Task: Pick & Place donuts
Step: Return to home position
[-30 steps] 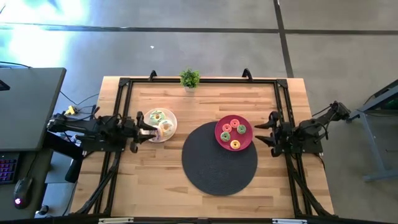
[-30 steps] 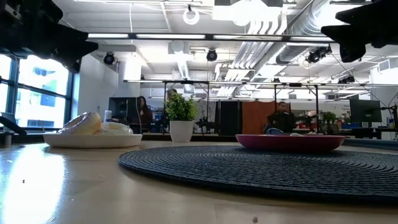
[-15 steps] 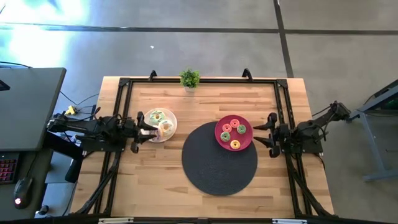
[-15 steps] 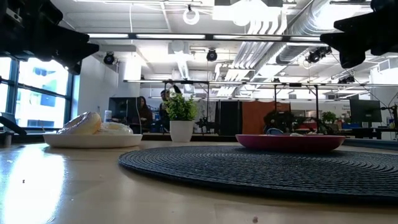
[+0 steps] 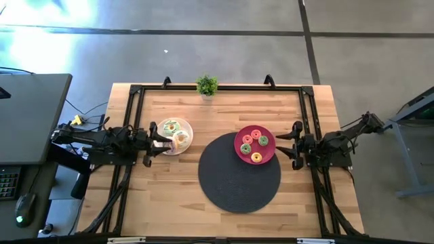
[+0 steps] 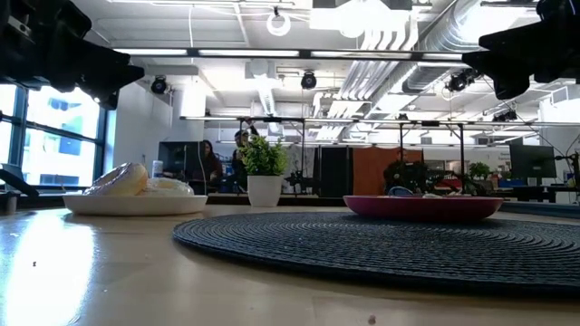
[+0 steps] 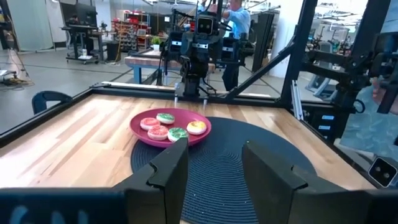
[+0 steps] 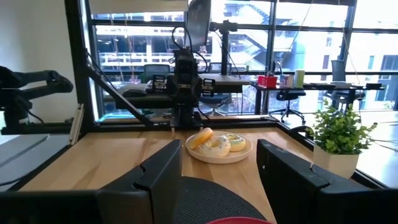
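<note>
Your donuts (image 5: 256, 157) sit in two lots. Pink, red, green and yellow ones lie flat on the red plate (image 5: 271, 150), which overlaps the far right edge of the dark round mat (image 5: 237, 179). The others, pale ones and a green-frosted one, are piled on the white plate (image 5: 190, 135), left of the mat on the bare wood table (image 5: 169, 203). The left gripper (image 7: 213, 152) is at the white plate's left rim, fingers spread, gripping nothing. The right gripper (image 8: 219, 152) is just beside the red plate's right side, fingers parted wide, also holding nothing. A potted plant (image 5: 207, 85) stands at the table's far edge.
</note>
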Motion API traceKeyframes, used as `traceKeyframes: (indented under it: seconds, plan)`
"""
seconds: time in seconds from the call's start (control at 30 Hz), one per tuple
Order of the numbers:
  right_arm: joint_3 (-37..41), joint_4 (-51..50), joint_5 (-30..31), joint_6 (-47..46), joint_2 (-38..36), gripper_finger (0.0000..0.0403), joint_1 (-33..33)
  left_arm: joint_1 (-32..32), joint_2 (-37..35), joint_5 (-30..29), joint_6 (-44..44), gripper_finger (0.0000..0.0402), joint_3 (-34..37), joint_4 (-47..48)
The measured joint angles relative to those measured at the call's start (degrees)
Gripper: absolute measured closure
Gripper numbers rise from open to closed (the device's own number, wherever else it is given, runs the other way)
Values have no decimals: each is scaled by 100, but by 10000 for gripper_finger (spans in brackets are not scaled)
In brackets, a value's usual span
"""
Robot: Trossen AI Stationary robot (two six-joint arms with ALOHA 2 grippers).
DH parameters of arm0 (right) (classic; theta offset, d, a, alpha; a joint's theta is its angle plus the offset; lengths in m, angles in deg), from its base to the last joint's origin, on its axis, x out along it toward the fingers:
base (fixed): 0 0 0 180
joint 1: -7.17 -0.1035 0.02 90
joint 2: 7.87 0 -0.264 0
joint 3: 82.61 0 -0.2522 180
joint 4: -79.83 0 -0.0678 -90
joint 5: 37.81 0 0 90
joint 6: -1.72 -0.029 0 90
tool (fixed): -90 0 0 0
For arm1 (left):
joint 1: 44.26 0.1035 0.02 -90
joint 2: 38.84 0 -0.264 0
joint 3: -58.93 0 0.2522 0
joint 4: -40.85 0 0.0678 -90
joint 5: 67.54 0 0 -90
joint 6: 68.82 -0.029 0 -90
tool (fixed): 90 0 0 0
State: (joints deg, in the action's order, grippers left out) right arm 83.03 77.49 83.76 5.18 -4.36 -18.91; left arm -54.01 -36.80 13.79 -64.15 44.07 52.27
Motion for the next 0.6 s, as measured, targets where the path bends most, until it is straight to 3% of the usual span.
traceKeyframes:
  seconds: [0.6]
  plan:
    - [0,0,-6,109,0,206,0,0,0,17,6,257,10,111]
